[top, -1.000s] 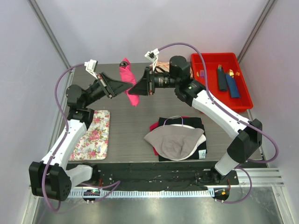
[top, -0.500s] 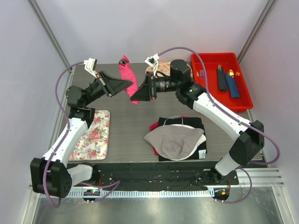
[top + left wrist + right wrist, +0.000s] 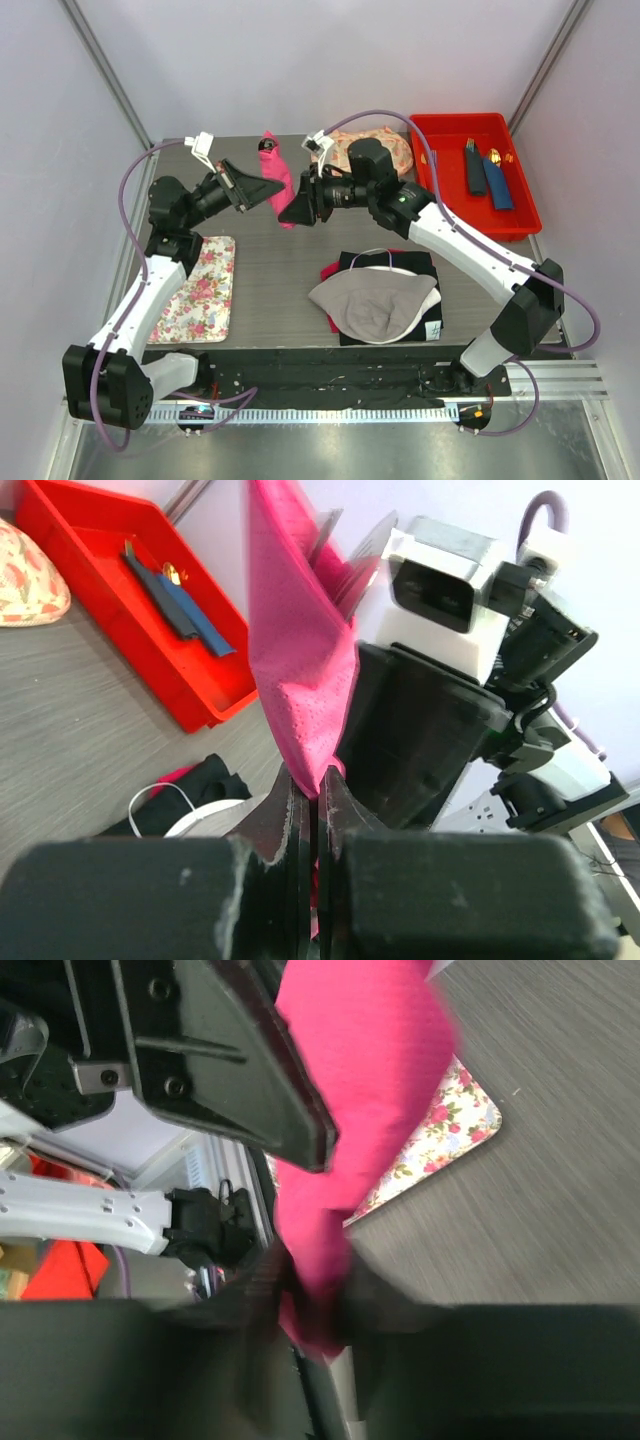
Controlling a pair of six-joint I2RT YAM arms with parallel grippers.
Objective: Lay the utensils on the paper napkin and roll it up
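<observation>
The top view alone shows the paper napkin (image 3: 272, 165) bunched in the air above the table, between both arms. Left wrist view: the left gripper (image 3: 305, 798) has its jaws nearly together, pinching the napkin's middle. Right wrist view, blurred: the right gripper (image 3: 312, 1305) is opening around the napkin's lower end, with the floral mat (image 3: 440, 1130) beyond.

Top camera overhead, wide; wrist cameras close, opposed, sharing napkin (image 3: 300, 670).

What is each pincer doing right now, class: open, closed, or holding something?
Left pincer: closed on the paper napkin.
Right pincer: partly open around the same napkin, though that view is blurred.
</observation>
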